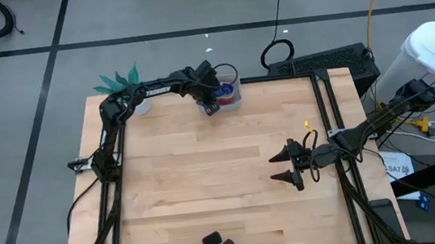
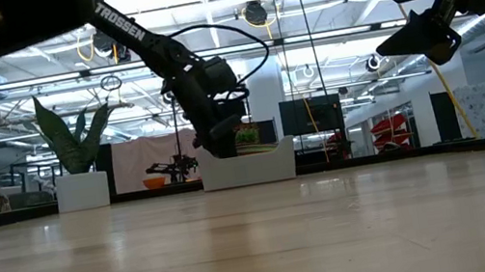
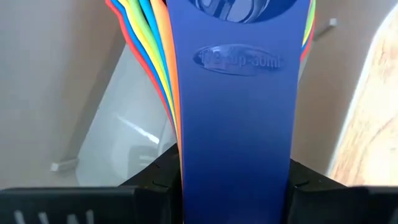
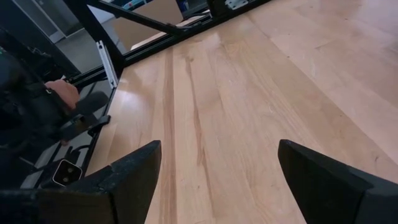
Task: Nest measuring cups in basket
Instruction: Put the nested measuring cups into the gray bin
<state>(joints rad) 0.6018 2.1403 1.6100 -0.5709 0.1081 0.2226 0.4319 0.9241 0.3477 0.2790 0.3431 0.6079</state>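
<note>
The pale basket (image 1: 236,103) stands at the table's far edge, seen in the low view as a shallow bin (image 2: 262,164). My left gripper (image 1: 211,104) reaches down into it, shut on the dark blue measuring cup (image 3: 239,62). Beside that cup's handle, the red, orange, yellow, green and light blue handles (image 3: 146,43) of the other measuring cups fan out over the basket's pale floor (image 3: 118,124). Red and blue show in the basket from above. My right gripper (image 1: 284,168) hangs open over the table's right half, above bare wood (image 4: 217,93). My left gripper pinches the dark blue cup's flat handle by its two long edges, near the free end (image 3: 236,180), between its two fingers (image 3: 155,183). The fingers slant steeply down from above and lie along the handle. The cup's bowl end (image 3: 242,9) points away, over the other cups; whether it rests in them I cannot tell.
A white pot with a teal plant (image 1: 127,87) stands at the far left corner, left of the basket. Black frame rails (image 1: 329,126) run along the table's sides. A keyboard (image 1: 321,61) lies beyond the far edge. The wooden top (image 1: 208,180) spreads between the arms.
</note>
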